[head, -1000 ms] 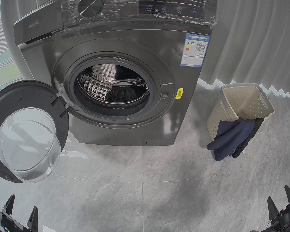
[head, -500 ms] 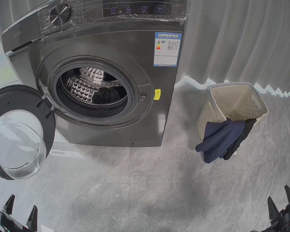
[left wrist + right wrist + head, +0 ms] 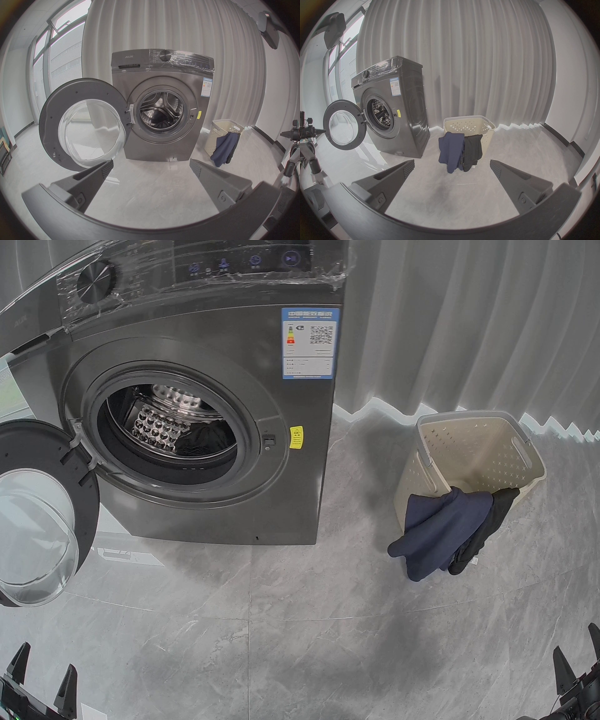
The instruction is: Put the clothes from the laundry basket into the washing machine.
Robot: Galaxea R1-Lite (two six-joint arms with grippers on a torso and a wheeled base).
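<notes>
The grey washing machine (image 3: 294, 446) stands with its round door (image 3: 37, 515) swung open to the left. A dark garment (image 3: 203, 440) lies inside the drum. To the right, a beige laundry basket (image 3: 465, 449) sits on the floor by the curtain. A navy garment (image 3: 437, 527) and a black garment (image 3: 484, 530) hang over its front rim down to the floor. My left gripper (image 3: 49, 657) is open low at the left, far from the machine. My right gripper (image 3: 575, 640) is open low at the right, well short of the basket (image 3: 468, 123).
White curtains (image 3: 469, 321) hang behind the basket and machine. Grey tiled floor (image 3: 312, 627) spreads wide between me and both. The open door (image 3: 84, 122) juts out on the machine's left side.
The whole head picture has shifted left, so the camera has moved sideways to the right with me. Machine, basket and clothes keep their places relative to each other. Both grippers stay as they were.
</notes>
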